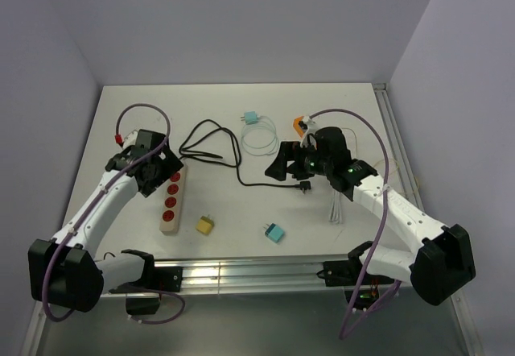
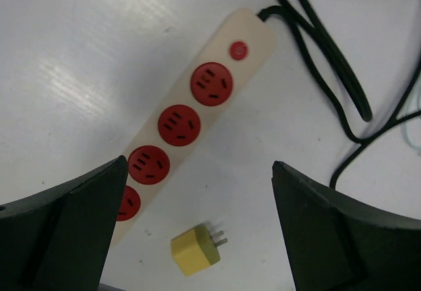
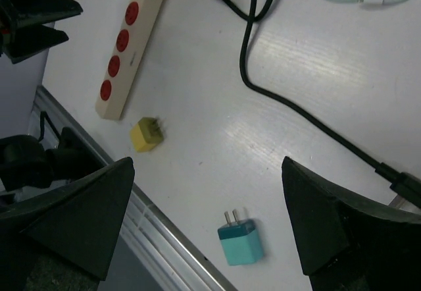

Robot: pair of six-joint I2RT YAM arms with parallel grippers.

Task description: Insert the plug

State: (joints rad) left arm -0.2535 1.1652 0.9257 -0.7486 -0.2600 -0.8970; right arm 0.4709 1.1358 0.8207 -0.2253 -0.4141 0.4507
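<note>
A beige power strip (image 1: 171, 199) with several red sockets lies at the left; it also shows in the left wrist view (image 2: 191, 116) and the right wrist view (image 3: 128, 47). A yellow plug (image 1: 205, 225) lies right of its near end, prongs up-right in the left wrist view (image 2: 195, 249). A teal plug (image 1: 274, 233) lies near the front edge, below my right jaws (image 3: 241, 241). My left gripper (image 1: 159, 171) is open and empty above the strip (image 2: 198, 166). My right gripper (image 1: 283, 168) is open and empty above the table middle (image 3: 208, 162).
The strip's black cable (image 1: 211, 148) loops across the back middle and ends in a black plug (image 1: 304, 185). A second teal plug (image 1: 250, 118) with a thin white cable and an orange item (image 1: 298, 124) lie at the back. A metal rail (image 1: 241, 275) runs along the front edge.
</note>
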